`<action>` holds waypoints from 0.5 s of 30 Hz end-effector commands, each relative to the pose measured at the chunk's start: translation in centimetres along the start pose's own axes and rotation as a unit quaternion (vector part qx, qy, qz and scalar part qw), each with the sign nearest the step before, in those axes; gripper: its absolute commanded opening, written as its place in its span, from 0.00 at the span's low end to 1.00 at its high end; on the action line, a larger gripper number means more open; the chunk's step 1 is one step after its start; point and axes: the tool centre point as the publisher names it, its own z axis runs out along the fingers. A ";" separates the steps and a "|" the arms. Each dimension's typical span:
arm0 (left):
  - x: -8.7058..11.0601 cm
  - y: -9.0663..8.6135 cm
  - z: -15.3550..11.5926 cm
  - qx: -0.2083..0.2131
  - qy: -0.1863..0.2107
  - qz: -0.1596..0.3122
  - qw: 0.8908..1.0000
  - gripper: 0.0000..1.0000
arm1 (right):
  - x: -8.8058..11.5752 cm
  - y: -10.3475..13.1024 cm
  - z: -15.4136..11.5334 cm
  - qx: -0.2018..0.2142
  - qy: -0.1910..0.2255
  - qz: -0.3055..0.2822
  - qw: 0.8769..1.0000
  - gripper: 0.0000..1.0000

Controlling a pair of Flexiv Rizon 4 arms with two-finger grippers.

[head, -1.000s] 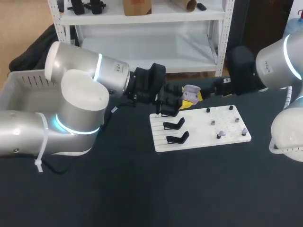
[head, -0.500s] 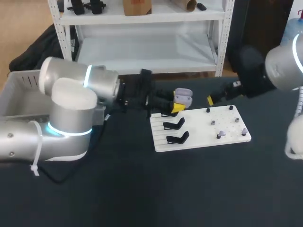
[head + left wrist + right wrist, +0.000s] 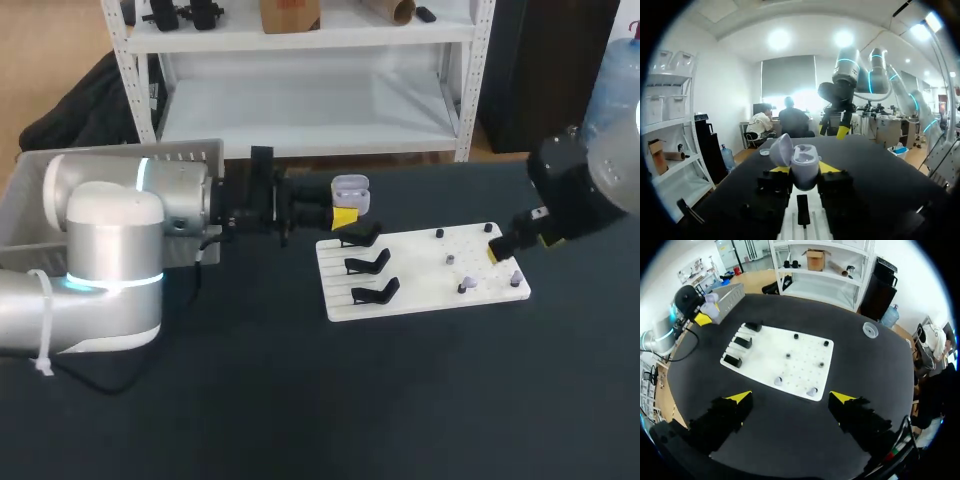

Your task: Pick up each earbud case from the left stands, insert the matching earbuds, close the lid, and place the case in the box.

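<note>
My left gripper (image 3: 344, 213) is shut on a lavender earbud case (image 3: 350, 189) and holds it in the air just behind the white board's (image 3: 420, 292) left end. In the left wrist view the case (image 3: 805, 163) sits upright between the yellow tips with its lid (image 3: 781, 150) swung open. Three black stands (image 3: 368, 263) on the board's left side are bare. Small earbuds (image 3: 467, 286) rest on pegs at its right side. My right gripper (image 3: 498, 252) hangs open above the board's right end, its fingers (image 3: 740, 398) wide apart over the earbuds (image 3: 811, 391).
A grey box (image 3: 190, 152) stands at the table's left, behind my left arm, and shows in the right wrist view (image 3: 731, 292) too. A small clear round dish (image 3: 870, 330) lies on the dark table beyond the board.
My left arm has drawn the case back to the left, away from the board. My right gripper has pulled away from the case and swung right, over the board's right end.
</note>
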 end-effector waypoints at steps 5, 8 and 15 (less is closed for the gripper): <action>0.6 -0.3 -0.9 -0.041 -0.005 -0.028 0.999 0.00 | 1.6 -0.2 -0.7 0.142 0.033 -0.016 0.989 1.00; 0.8 -0.2 -1.0 -0.043 -0.006 -0.028 0.999 0.00 | 1.9 -0.4 -0.5 0.155 0.036 -0.025 0.987 1.00; 0.8 -0.2 -1.0 -0.043 -0.006 -0.028 0.999 0.00 | 2.1 -1.4 1.0 0.177 0.054 -0.059 0.981 1.00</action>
